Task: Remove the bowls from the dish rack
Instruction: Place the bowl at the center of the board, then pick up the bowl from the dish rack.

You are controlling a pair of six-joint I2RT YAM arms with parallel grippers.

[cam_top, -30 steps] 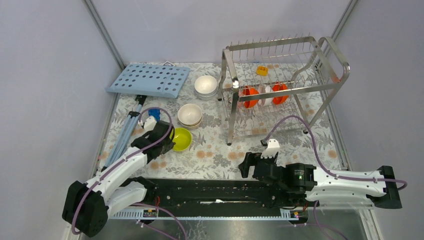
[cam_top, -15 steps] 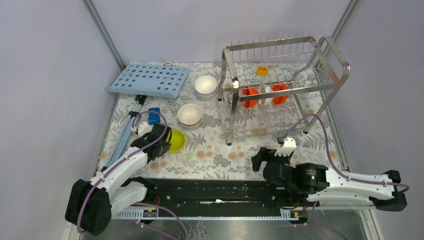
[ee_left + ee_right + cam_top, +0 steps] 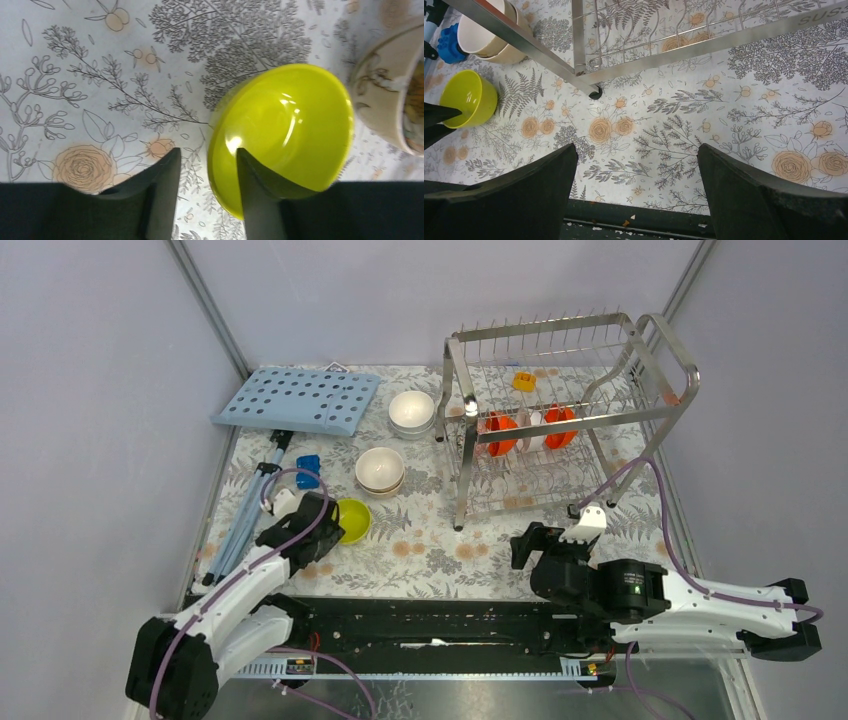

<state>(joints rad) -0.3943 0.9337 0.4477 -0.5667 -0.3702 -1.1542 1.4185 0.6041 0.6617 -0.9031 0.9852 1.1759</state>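
My left hand (image 3: 207, 150) sits at the lime-green bowl (image 3: 290, 130), on the left of the counter (image 3: 430, 540) and fairly near me. The bowl rests upright on the flowered cloth. One finger is inside the bowl against its wall, the other outside. Cloth shows between that outer finger and the rim, so the hand is parted and has no pinch on the bowl.

My right hand (image 3: 636, 147) is spread wide with nothing between its fingers. It hovers over bare cloth on the near right, just in front of the dish rack (image 3: 540, 328), whose near-left foot shows in the right wrist view.

The rack stands at the far right of the counter. Two orange-red bowls (image 3: 500, 433) are set on edge in it, with something white between them that I cannot make out well. A small yellow-orange clip (image 3: 524, 381) hangs higher up in the wires.

Out on the counter, left of the rack, a white bowl (image 3: 411, 412) stands farthest from me. A cream-beige bowl (image 3: 380, 469) is nearer, just beyond the green one. A small blue block (image 3: 307, 472) lies to their left, and a light-blue perforated board (image 3: 300, 400) lies at the far left.
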